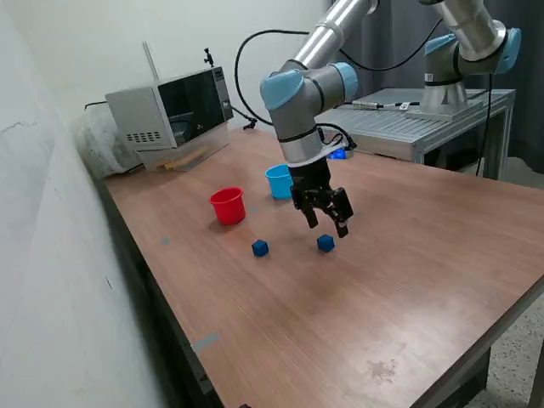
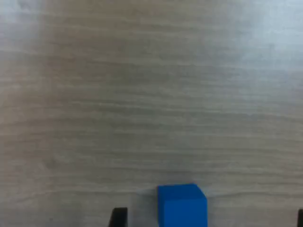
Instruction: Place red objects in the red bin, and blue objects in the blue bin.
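Two small dark blue cubes lie on the wooden table: one (image 1: 260,247) toward the exterior view's left, the other (image 1: 325,243) right below my gripper (image 1: 326,223). The gripper hangs just above that cube with its fingers spread open and nothing between them. The wrist view shows this cube (image 2: 182,205) close up on the wood, with a dark fingertip (image 2: 118,216) to one side of it. Behind the cubes the red cup (image 1: 228,206) stands upright, and the light blue cup (image 1: 279,181) stands beside it, partly hidden by the arm. No red cubes show.
A microwave-like box (image 1: 170,110) sits at the table's far corner by the wall. A second arm (image 1: 463,51) stands on a metal bench (image 1: 416,123) at the back right. The table's front edge (image 1: 476,340) runs close on the exterior view's right.
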